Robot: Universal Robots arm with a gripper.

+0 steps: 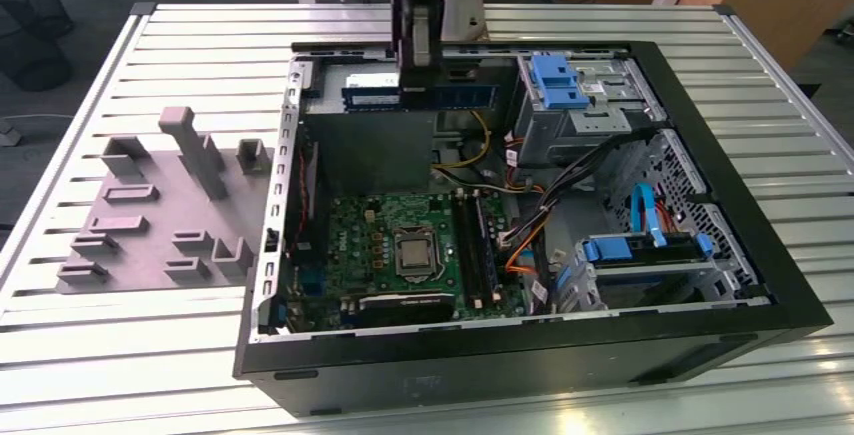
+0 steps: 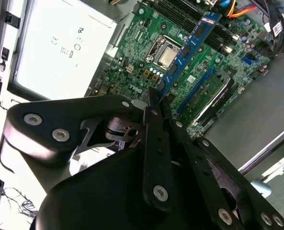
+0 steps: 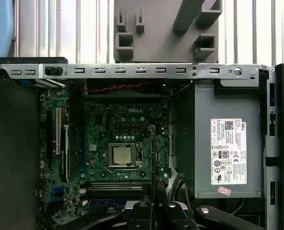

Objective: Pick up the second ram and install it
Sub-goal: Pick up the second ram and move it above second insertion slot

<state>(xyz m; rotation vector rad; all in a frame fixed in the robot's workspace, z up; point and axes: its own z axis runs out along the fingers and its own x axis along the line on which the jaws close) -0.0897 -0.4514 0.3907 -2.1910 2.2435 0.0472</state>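
My gripper [image 1: 418, 87] hangs over the far end of the open computer case, shut on the second ram [image 1: 372, 97], a long blue stick held crosswise above the grey power supply [image 1: 380, 155]. In the second wrist view the fingers [image 2: 152, 112] pinch the middle of the ram [image 2: 190, 45], which reaches out over the green motherboard [image 2: 142, 52]. In the first wrist view the ram [image 3: 152, 153] is seen edge-on above the board, rising from the gripper [image 3: 154, 205]. Another blue stick [image 2: 198, 91] sits in one of the black slots [image 1: 474, 245].
The case [image 1: 534, 335] lies open on a slatted metal table [image 1: 160, 355]. A grey fixture with blocks [image 1: 160, 205] stands at the exterior view's left. Blue drive brackets [image 1: 558, 80] and bundled cables [image 1: 527, 235] fill the case's right side. The processor socket [image 1: 416, 253] sits mid-board.
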